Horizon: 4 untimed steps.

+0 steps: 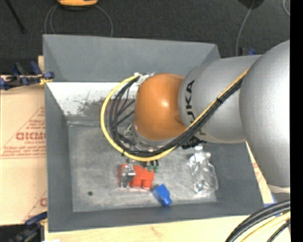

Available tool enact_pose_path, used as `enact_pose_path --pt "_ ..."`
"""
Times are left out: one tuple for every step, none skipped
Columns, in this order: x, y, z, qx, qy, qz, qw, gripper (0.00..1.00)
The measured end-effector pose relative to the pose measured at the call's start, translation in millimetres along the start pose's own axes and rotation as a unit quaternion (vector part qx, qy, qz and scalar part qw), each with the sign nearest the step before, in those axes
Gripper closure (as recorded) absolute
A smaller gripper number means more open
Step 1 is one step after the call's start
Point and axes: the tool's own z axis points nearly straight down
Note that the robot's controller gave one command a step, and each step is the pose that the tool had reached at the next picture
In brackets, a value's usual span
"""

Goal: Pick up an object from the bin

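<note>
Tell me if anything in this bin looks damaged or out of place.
Nothing is spilled. The bin's back wall is scuffed with dark specks, and the clear plastic wrapper at the right lies crumpled.

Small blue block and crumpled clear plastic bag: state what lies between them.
In the camera view, only bare grey bin floor separates the small blue block from the crumpled clear plastic bag.

The bin [86, 185] is matt grey metal, its floor scuffed. The orange cover [159, 107] is glossy and smooth. The clear wrapper [202, 173] looks like crinkled shiny plastic, and the blue block [162, 194] like smooth plastic.
</note>
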Motion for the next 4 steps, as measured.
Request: enact_pose_path --pt "-6.9 -64 68 -0.001 -0.0015 0.080 0.9968 0.00" --pt "-7.1 -75 40 0.000 -0.0021 0.128 0.9918 0.00" --pt "-3.1 -80 33 0.000 -0.0018 0.196 0.9805 0.00" --pt "-3.1 -66 67 0.000 -0.0033 0.275 0.9613 0.00"
